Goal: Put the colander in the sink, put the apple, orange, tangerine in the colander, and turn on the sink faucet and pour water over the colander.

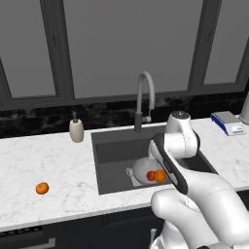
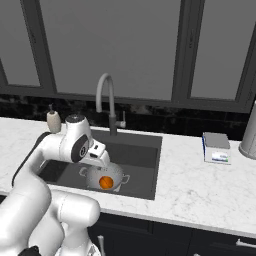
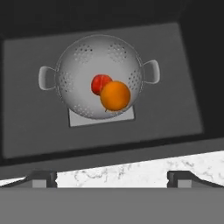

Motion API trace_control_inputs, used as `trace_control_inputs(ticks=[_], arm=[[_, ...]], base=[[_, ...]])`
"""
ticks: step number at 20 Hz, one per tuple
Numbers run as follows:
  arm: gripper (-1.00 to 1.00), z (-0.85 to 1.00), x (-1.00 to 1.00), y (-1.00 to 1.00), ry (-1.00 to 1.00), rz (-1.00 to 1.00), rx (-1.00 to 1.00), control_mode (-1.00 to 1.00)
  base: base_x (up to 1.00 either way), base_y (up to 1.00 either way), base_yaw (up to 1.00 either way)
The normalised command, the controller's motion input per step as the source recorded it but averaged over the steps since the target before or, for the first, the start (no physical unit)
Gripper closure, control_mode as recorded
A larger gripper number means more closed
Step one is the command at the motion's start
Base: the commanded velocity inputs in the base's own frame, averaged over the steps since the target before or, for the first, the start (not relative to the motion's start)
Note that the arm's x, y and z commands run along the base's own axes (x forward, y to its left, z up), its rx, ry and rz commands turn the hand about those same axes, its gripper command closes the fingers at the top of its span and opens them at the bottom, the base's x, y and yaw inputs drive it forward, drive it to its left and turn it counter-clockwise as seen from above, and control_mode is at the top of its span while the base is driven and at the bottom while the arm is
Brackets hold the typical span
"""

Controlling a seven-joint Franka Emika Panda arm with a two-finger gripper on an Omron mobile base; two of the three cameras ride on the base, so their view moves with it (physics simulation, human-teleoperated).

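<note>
White marble surface (image 1: 58, 180) runs L to R under dark windows (image 1: 121, 44), w/ black backsplash behind. Sink (image 1: 114, 151) is recessed in the middle of it, dark grey, w/ paler square patch (image 3: 103, 118) on its floor. Colander (image 3: 81, 65) sits in the sink over that patch, upright, loop handles out to both sides in hand view; in left base view it's partly behind the arm (image 1: 180, 146). Sink faucet (image 1: 144, 99) stands at sink's back edge, spout arched toward the basin; no water seen. In right base view, a steel container (image 2: 249, 132) sits at far R edge, cropped. Kitchen scale (image 2: 216, 147) lies on the surface well R of sink. Cream soap bottle (image 1: 76, 129) stands just L of sink's back corner. Claw (image 3: 112, 177) hangs above sink's near rim, looking down into the colander; tips stand wide apart, nothing btwn them, so open & empty. Orange (image 3: 115, 96) rests inside the colander, touching the apple (image 3: 99, 83), which is partly hidden behind it in hand view. Tangerine (image 1: 42, 188) lies alone on the surface, well L of sink, near front edge.
</note>
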Motion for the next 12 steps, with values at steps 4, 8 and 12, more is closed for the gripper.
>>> trace_control_inputs(ticks=[4, 8, 12], arm=[[-1.00, 0.25, -0.46, 0.62, 0.10, 0.00, 0.00, -1.00], [-1.00, 0.20, -0.39, 0.69, 0.09, 0.00, 0.00, -1.00], [-1.00, 0.14, -0.43, 0.70, 0.05, 0.00, -0.01, -1.00]], base=[[0.00, 0.00, 0.00], [0.00, 0.00, 0.00], [0.00, 0.00, 0.00]])
